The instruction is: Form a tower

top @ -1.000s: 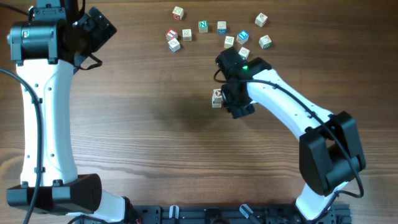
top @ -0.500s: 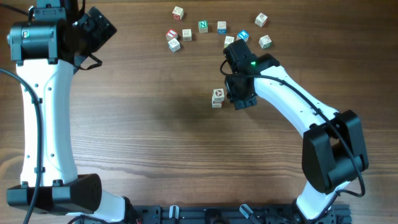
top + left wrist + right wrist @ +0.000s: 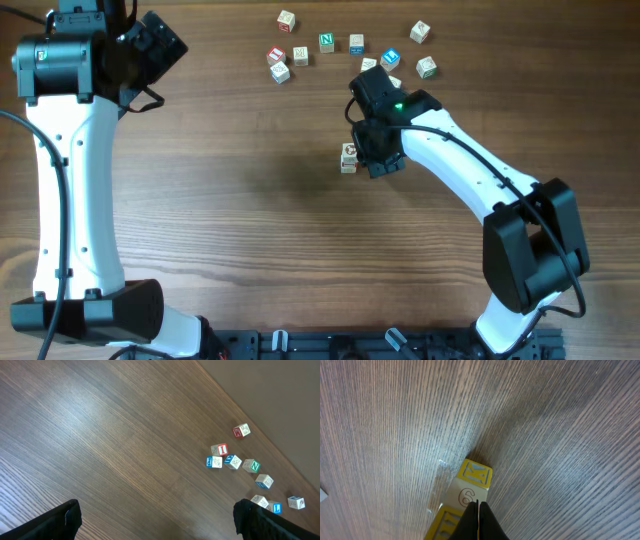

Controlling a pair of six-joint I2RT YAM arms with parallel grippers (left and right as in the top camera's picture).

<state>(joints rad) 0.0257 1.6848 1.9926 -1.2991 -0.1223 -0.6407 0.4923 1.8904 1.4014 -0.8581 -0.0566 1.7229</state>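
Overhead: the tower stands near the middle of the surface, only a few cubes high, with the right tool just beside it. The loose cubes lie scattered near the far edge, well apart from the stack, so most of the building looks undone. The left tool sits at the far left.

Left wrist: its jaws stand wide apart over bare wood, holding nothing.

Right wrist: jaws pressed together and empty, right at the stack's yellow-faced cubes. I cannot tell whether they touch it. A fresh cube must be fetched next.
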